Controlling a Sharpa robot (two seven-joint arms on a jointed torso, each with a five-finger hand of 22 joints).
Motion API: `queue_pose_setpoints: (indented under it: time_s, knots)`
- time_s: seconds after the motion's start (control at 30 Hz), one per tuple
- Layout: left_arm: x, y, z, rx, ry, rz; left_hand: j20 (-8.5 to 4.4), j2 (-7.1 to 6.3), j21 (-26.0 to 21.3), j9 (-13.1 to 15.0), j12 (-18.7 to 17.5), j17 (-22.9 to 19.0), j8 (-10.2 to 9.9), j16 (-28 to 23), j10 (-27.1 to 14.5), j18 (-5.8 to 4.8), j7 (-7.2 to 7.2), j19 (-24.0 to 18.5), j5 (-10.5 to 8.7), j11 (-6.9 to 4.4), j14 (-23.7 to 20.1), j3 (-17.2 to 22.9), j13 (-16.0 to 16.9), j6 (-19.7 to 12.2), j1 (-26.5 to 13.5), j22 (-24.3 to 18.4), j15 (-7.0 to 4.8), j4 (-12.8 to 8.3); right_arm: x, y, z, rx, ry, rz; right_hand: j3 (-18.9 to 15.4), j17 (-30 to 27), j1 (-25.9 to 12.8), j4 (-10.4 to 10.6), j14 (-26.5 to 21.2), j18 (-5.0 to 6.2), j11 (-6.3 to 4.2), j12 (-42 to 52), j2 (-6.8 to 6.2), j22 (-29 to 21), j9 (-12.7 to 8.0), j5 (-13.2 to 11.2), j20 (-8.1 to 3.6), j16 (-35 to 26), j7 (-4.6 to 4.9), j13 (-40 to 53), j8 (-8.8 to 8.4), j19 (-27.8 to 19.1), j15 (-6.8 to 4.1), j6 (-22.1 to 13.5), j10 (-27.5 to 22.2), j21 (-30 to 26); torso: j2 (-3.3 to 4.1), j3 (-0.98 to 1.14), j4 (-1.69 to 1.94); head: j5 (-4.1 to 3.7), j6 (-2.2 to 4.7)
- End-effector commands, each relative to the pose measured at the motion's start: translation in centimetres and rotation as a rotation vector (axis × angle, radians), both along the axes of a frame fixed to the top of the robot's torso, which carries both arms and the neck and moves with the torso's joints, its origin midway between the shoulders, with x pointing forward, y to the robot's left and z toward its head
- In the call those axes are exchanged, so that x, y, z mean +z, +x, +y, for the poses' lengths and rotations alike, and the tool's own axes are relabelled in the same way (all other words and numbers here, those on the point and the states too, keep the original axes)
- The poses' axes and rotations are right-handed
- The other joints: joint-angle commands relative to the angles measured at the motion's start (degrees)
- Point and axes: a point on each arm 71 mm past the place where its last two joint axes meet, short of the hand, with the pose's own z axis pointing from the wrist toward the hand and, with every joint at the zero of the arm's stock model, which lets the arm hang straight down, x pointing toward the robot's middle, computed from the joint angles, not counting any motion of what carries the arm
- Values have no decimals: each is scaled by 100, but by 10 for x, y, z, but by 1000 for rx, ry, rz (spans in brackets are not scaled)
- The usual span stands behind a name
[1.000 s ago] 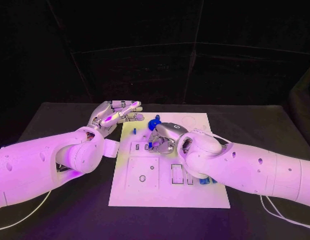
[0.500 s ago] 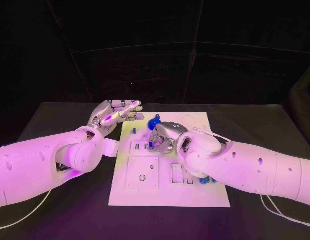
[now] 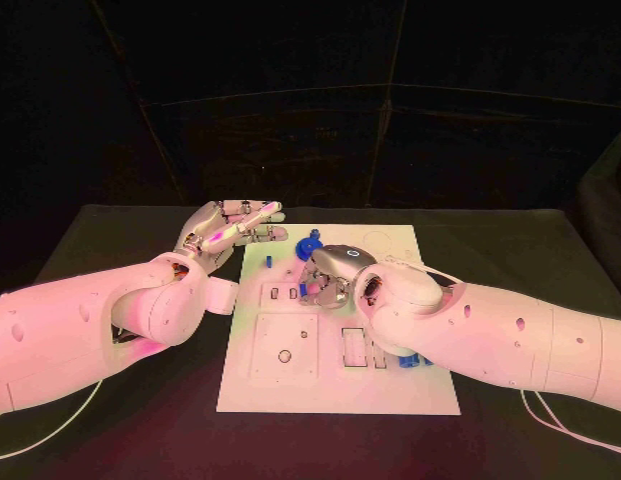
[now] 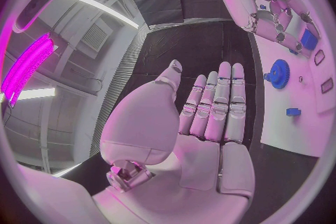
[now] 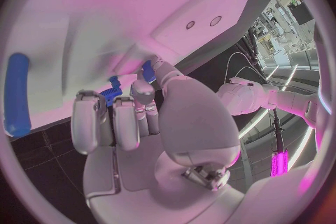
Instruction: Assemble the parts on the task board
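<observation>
The white task board [image 3: 336, 380] lies in the middle of the table. My right hand [image 3: 336, 272] is low over its far half, fingers curled down and pinching a small blue part [image 3: 299, 290]. The right wrist view has that part [image 5: 111, 92] between the fingertips and thumb, close to the board [image 5: 105, 22]. A blue gear [image 3: 310, 243] stands on the board just beyond the right hand, and it also appears in the left wrist view [image 4: 280, 73]. My left hand [image 3: 231, 226] hovers at the board's far left corner, palm [image 4: 203, 123] flat and fingers straight, holding nothing.
More blue parts [image 3: 408, 358] lie at the board's right edge beside my right forearm. A blue cylinder [image 5: 17, 98] rests on the board near the right hand. A small blue piece [image 4: 293, 112] stands near the gear. Bare black table [image 3: 123, 240] surrounds the board.
</observation>
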Motion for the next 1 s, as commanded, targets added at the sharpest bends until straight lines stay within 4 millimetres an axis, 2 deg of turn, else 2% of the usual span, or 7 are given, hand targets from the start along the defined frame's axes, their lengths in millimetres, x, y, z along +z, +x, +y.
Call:
queue_pose_setpoints:
  time_s: [0.03,0.37,0.53,0.77,0.93,0.97,1.0]
  knots:
    - [2,0,-1,-14,-4,-5,-3,53,-20,6,-16,7,-20,-23,18,80,7,27,10,-13,29,10,0,17,8,-8,2,-32,-3,-1,0,-9,-16,3,-62,433,-47,26,369,-20,8,-53,-76,221,-2,35,17,-39,6,-49,-40,-49,37,-60,-57,-25,-1,-1,4,0,3]
    - [1,0,-1,-14,-4,-4,-3,53,-27,5,-18,7,-23,-32,20,79,7,24,10,-13,24,5,-1,18,5,-12,4,-39,-1,0,0,-18,4,-11,-249,412,-235,184,365,-15,18,-71,-161,199,6,-50,34,-58,6,-94,-26,-63,49,-123,-81,-40,0,1,-3,-6,-4]
    - [1,1,-1,-12,1,1,-6,57,-24,4,-20,14,-26,-27,20,81,6,38,10,-14,47,2,-3,19,5,-11,-2,-48,4,0,-1,-46,49,-52,-826,356,-467,514,349,3,64,-248,-246,113,2,-239,63,-102,47,-289,-36,-123,85,-294,-254,-87,0,1,1,-10,-6]
    - [-4,3,3,-47,126,21,-301,53,349,35,249,333,70,456,688,99,-197,774,26,-271,1032,-96,108,318,-105,138,-312,-102,21,-11,-15,37,243,-176,-1460,264,-166,795,327,28,97,-418,-170,7,1,-144,89,-173,84,-544,-18,-193,110,-422,-441,-147,-21,21,-4,20,-5]
    - [-6,9,6,-125,315,78,-755,44,1052,92,539,1056,214,1514,1488,97,-477,1854,27,-650,2319,-207,291,747,-259,467,-755,-48,34,-21,-45,142,376,-108,-1594,-31,201,788,245,126,172,-461,-32,-447,-1,-84,143,-378,175,-636,-49,-527,174,-784,-542,-376,-58,12,-13,45,-1]
    - [-6,11,5,-155,370,96,-855,31,1234,103,591,1666,224,2201,1643,101,-544,2054,34,-730,2422,-245,348,818,-306,564,-813,-26,38,-20,-53,145,399,-76,-1597,-85,274,761,228,143,172,-560,-5,-526,1,-44,147,-418,176,-731,-44,-585,175,-789,-618,-419,-74,18,-19,51,-13]
    - [-7,12,5,-188,432,112,-948,-11,1486,116,713,3011,230,3622,1866,80,-669,2280,96,-761,2466,-319,462,875,-385,707,-910,12,41,-19,-61,141,421,-46,-1603,-106,334,739,220,150,172,-614,24,-560,3,-13,150,-437,177,-788,-40,-609,175,-795,-664,-441,-84,22,-26,61,-25]
